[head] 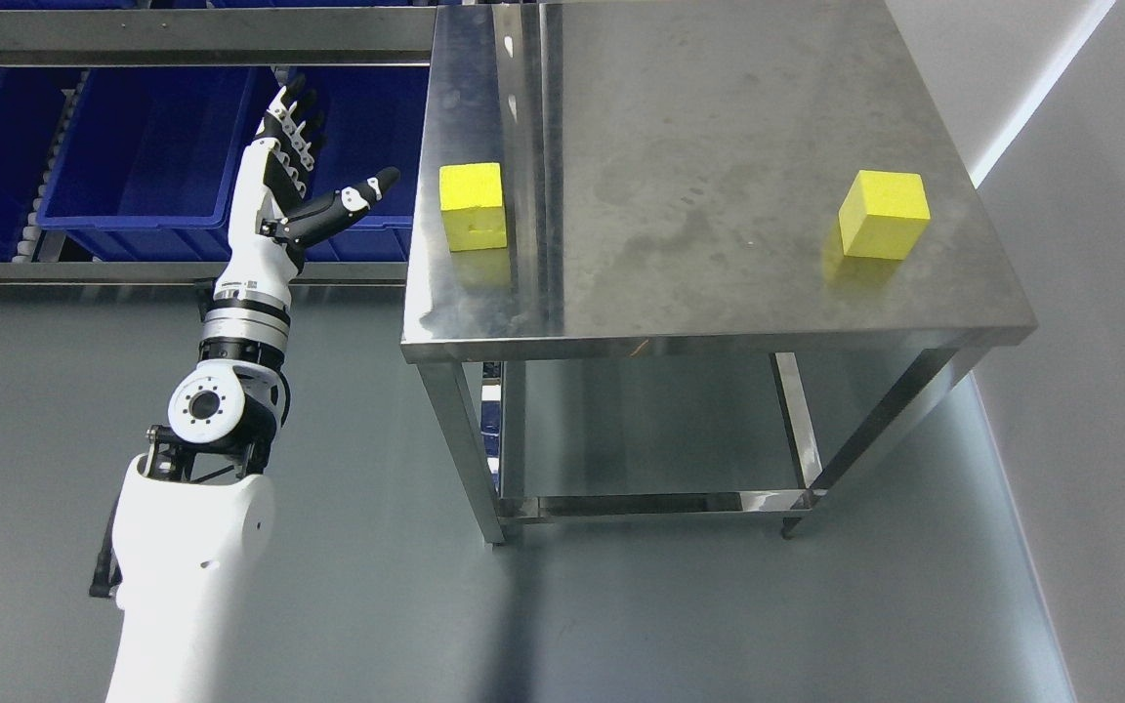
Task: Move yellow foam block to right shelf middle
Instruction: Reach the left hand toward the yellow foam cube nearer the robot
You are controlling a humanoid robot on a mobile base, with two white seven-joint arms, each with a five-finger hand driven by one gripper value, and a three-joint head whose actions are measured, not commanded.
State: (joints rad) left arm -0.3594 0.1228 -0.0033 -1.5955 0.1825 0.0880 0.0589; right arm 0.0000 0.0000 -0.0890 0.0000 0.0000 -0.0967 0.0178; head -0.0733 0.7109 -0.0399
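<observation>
Head view: we saw our left robot hand (301, 174) spread wide, empty, beside the worktop (719, 146) bearing two yellow foam blocks (473, 205) (883, 214).

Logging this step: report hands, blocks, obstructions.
Left hand open, holding nothing, left of table. Right arm unseen. Two yellow foam blocks: left, right. Nothing between.

Sitting on the bench (719, 146) — two foam blocks, well apart: one block (473, 206) near the left edge, the other block (883, 214) near the right edge. Reaching up left of the bench, clear of it — the left hand (304, 186), nearest the left block. Standing behind the hand, a shelf (172, 273) holding bins (147, 146).
</observation>
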